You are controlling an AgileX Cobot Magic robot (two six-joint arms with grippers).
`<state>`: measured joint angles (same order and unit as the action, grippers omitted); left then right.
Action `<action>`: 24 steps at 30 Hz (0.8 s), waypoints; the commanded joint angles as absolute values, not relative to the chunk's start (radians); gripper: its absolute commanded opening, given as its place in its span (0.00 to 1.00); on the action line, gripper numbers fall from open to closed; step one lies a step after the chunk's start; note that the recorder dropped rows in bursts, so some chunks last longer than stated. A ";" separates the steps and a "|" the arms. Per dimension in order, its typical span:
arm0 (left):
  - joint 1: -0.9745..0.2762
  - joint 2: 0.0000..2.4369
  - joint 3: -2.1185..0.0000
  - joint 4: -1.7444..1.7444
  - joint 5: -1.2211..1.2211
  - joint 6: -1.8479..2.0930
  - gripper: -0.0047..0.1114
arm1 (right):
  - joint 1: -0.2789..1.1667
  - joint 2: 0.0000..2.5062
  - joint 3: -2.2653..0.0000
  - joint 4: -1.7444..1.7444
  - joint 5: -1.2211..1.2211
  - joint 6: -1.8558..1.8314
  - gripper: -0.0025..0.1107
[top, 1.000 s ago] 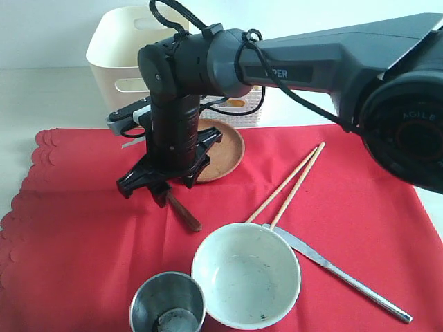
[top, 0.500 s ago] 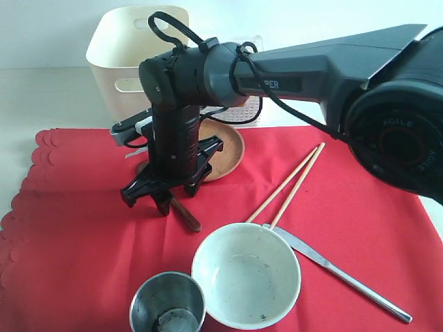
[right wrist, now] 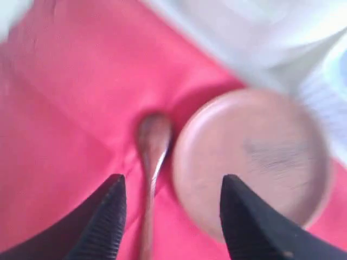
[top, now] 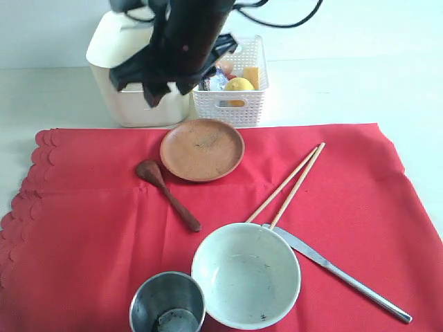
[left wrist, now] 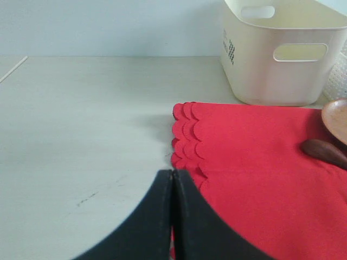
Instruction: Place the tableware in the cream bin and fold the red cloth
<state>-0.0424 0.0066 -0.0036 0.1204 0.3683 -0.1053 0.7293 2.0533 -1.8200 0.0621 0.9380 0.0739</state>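
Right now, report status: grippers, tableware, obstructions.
Left gripper shut, empty, at scalloped edge of red cloth. Right gripper open above spoon and plate. Chopsticks, knife, bowl, cup on cloth too. Nothing seen blocking cream bin.

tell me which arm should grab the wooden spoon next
Right. The right hand hangs open above the spoon and plate; the left hand is shut by the red cloth's scalloped edge, farther off.
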 commanded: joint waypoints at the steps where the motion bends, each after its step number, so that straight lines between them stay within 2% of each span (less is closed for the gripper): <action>1: -0.039 0.000 0.000 0.120 0.363 -0.110 0.04 | 0.650 1.961 -1.821 0.052 0.886 0.110 0.47; 13: -0.039 0.000 0.000 0.120 0.363 -0.110 0.04 | 0.604 1.909 -1.821 0.146 0.884 0.103 0.47; 24: -0.039 0.000 0.000 0.120 0.363 -0.110 0.04 | 0.654 1.985 -1.821 0.199 1.106 -0.032 0.47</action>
